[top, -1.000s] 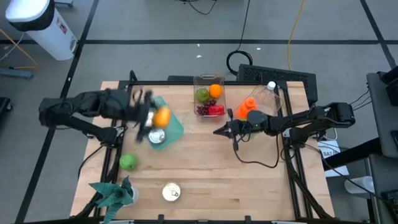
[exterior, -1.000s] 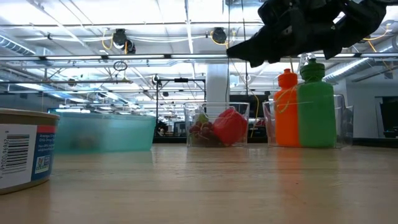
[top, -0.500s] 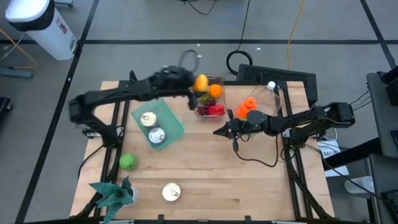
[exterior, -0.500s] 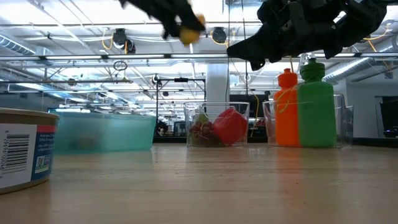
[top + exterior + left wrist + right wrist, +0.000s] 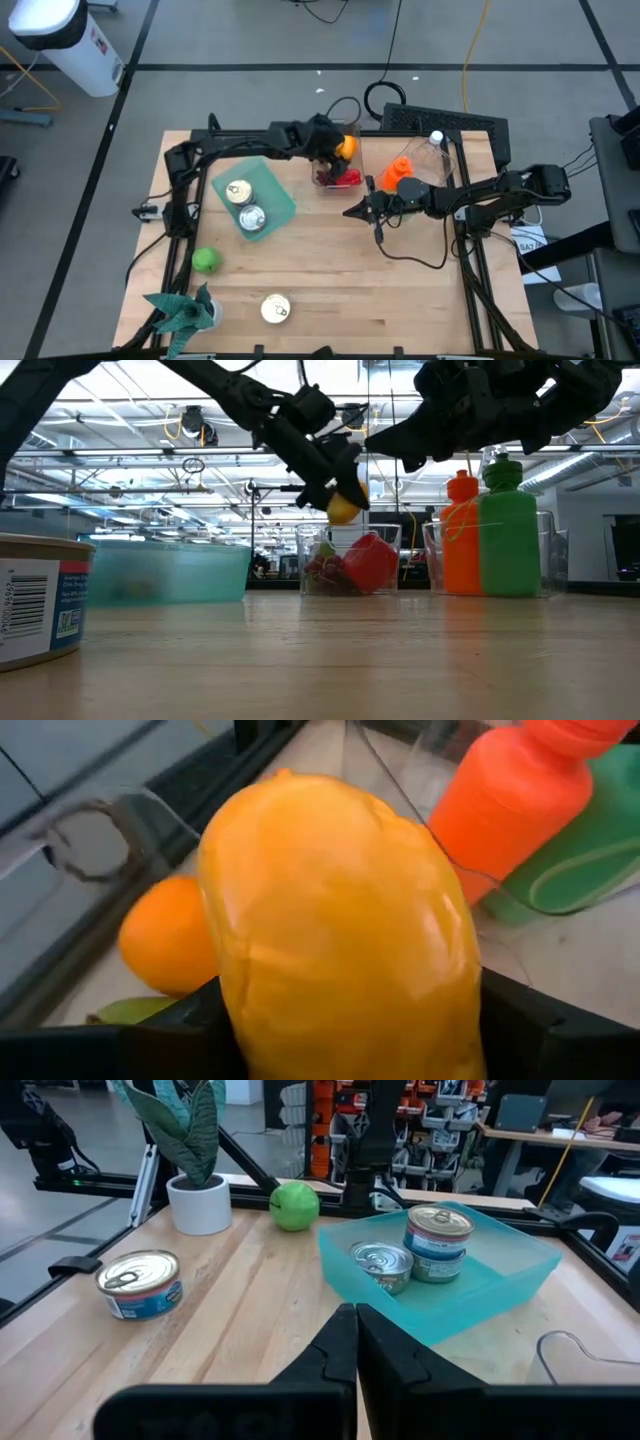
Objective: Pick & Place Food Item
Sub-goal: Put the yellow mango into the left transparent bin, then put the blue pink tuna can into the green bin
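the left hand [image 5: 338, 495] grips a smooth yellow-orange fruit [image 5: 342, 146], its fingers closed on the fruit's sides, and holds it in the air right above the clear plastic box [image 5: 334, 178] at the far middle of the pale wooden worktop [image 5: 330, 270]. in the left wrist view the yellow-orange fruit fills most of the picture, with a round orange [image 5: 168, 935] and a green fruit [image 5: 130, 1010] below it inside the box. the box also holds something red [image 5: 370, 563] and some dark grapes [image 5: 320, 572]. just beside it stands a second clear container with an orange plastic bottle [image 5: 461, 536] and a green plastic bottle [image 5: 510, 528], both upright.

the right hand [image 5: 349, 211] hangs above the middle of the worktop with its fingers pressed together and nothing between them.

a teal plastic tray [image 5: 520, 1270] on the left side carries three tin cans [image 5: 438, 1232]. near the front lie a green apple [image 5: 205, 261], a fourth labelled tin can [image 5: 275, 309] and a small white pot with a green leafy plant [image 5: 184, 313].
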Tool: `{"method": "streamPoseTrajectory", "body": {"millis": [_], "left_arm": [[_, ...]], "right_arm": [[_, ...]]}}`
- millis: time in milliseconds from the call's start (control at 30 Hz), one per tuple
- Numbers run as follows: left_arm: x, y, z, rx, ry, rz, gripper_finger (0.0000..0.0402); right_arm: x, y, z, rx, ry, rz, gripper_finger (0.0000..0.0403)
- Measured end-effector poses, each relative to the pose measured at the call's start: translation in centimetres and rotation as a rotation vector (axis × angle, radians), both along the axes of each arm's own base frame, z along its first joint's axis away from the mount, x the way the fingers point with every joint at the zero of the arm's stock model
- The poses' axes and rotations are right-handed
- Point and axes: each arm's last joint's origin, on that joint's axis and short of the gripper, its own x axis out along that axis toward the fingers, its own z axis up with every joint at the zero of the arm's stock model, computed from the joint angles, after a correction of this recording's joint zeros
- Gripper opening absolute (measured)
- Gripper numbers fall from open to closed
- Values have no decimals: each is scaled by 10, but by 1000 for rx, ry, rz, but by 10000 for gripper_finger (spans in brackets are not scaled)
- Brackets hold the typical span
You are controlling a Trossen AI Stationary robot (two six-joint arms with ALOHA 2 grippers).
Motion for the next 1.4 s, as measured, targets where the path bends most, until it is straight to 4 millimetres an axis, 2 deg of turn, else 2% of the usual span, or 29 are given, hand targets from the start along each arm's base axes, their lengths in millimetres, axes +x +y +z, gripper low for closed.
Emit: {"method": "streamPoseTrajectory", "body": {"millis": [167, 300, 400, 500, 600, 733, 833, 900, 1067, 1167, 1267, 1333, 1400], "left_arm": [[-2, 6, -1, -38, 38, -17, 330], [-9, 5, 13, -23, 36, -6, 388], [-17, 1, 27, 13, 42, -24, 391], [-34, -10, 56, 38, 43, -45, 374], [-65, -28, 101, 91, 20, -52, 353], [-123, -63, 157, 159, -5, -1, 323], [-172, -93, 185, 181, 8, 57, 293], [-202, -111, 193, 177, 44, 108, 269], [-262, -143, 193, 95, 131, 250, 196], [-285, -156, 183, 34, 151, 282, 140], [-292, -166, 165, -1, 155, 269, 78], [-288, -173, 151, -14, 146, 239, 36], [-280, -182, 133, -35, 151, 171, 10]], "right_arm": [[0, 0, -1, 1, 6, 2, 0], [0, 0, -1, 1, 6, 2, 0], [0, 0, -1, 1, 10, 2, 0], [0, 0, -2, 2, 25, 2, 0], [-1, 0, -4, -1, 41, 2, 0], [-1, 0, -6, -27, 56, 6, 0], [-1, 0, -6, -41, 57, 8, 0], [-1, 0, -6, -42, 57, 8, 0], [-1, 0, -6, -59, 59, 11, 0], [-1, 0, -6, -69, 58, 13, 0], [-1, 0, -6, -70, 58, 13, 0], [-1, 0, -6, -83, 56, 15, 0], [-1, 0, -6, -93, 55, 17, 0]]}}
